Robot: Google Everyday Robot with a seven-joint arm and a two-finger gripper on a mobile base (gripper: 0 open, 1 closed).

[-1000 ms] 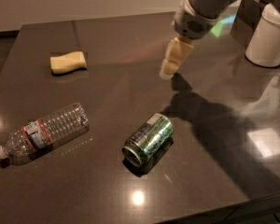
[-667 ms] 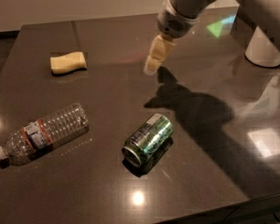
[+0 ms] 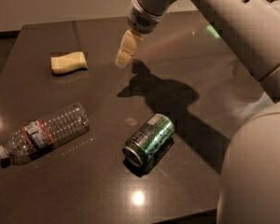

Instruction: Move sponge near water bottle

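Sponge (image 3: 68,62) lies flat at the far left of the desk (image 3: 210,83), well apart from the water bottle (image 3: 44,133), which lies on its side at the near left; a green can (image 3: 148,140) lies on its side near the middle, clear of both. The tool (image 3: 125,50) hangs above the desk to the right of the sponge, not touching it, tilted down and leftward; it is open, and it carries nothing that shows.

The step in hand looks like the reach for the sponge; to do it well, bring the tool leftward until it stands over the pinched waist, turn it so the grip closes across the short width, then descend straight; the block is soft, so a light squeeze should do.

The sponge's long axis runs left to right, roughly along the far edge, its right end a shade farther back; the bottle's long axis runs diagonally, cap to the near left and base to the far right; it may roll, so set the sponge down beside it without a nudge.
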